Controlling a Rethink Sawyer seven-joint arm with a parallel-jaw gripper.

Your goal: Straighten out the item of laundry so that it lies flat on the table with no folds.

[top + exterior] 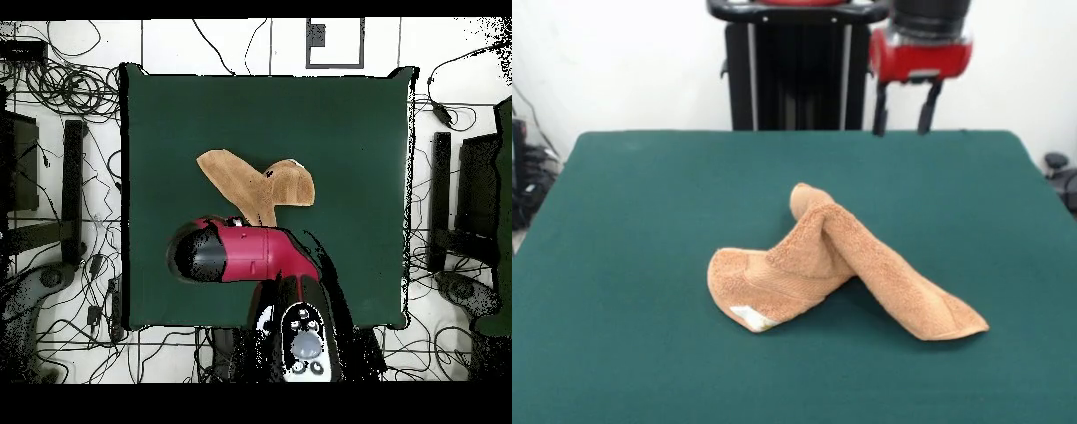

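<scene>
The tan terry-cloth towel (821, 265) lies crumpled near the middle of the green table (618, 265). It is folded over itself into two crossing lobes, with a raised hump at the far end. Its white tag with a yellow mark (752, 318) shows at the near left corner. My gripper (904, 119) hangs high over the table's middle, right of the pedestal, well above the towel, open and empty. In the overhead view the towel (250, 180) forms a V shape, and my red arm (260, 255) covers its nearer tip and hides the gripper.
The black pedestal (799, 71) stands behind the table's far edge. In the overhead view, cables (60, 90) and black stands (72, 190) lie on the floor around the table (350, 130).
</scene>
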